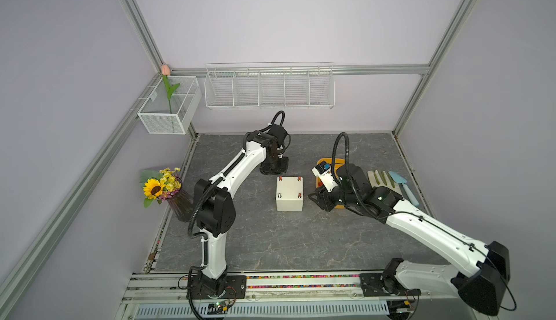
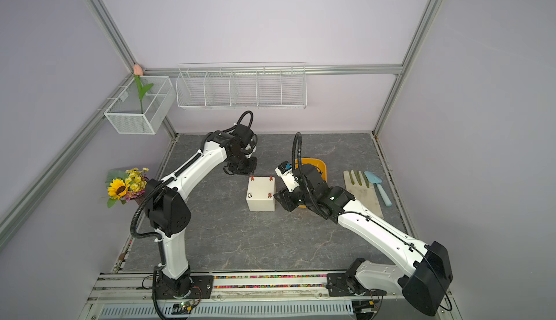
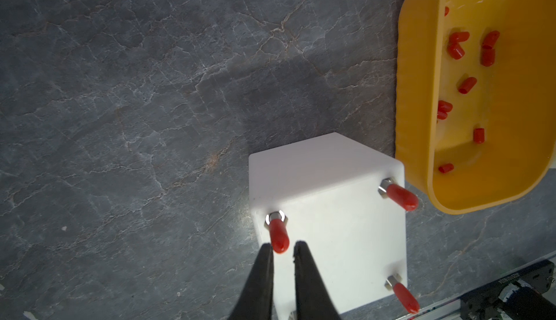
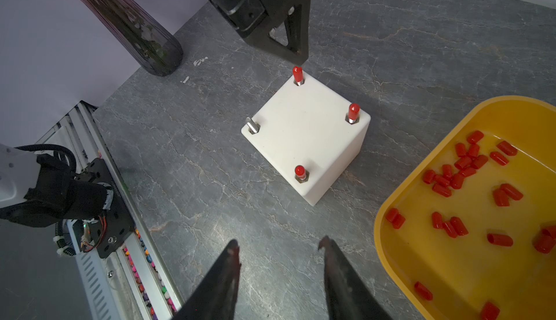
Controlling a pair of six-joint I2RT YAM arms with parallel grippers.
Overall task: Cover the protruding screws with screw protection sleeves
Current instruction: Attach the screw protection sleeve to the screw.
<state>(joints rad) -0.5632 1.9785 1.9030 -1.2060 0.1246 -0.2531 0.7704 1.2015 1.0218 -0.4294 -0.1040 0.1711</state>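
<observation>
Right gripper [image 4: 279, 244] fingers fill the near edge of the right wrist view, standing about half apart with nothing between them. Ahead of them sits the white box [image 4: 304, 147]. Three of its corner screws wear red sleeves, and the one bare screw [image 4: 252, 125] stands upright at the near corner on the robot's left side. In the yellow tray [image 4: 379, 231], just beside the box on the right, loose sleeves [image 4: 463, 165] lie on their sides. The right gripper is far nearer the tray, so fetching the last sleeve looks like its job: turn to the tray, then carry across the box. The left gripper [image 3: 283, 247] points down over the far left capped screw [image 3: 278, 235], jaws a narrow gap apart, gripping nothing. Its arm reaches long across the table, wrist bent down.
</observation>
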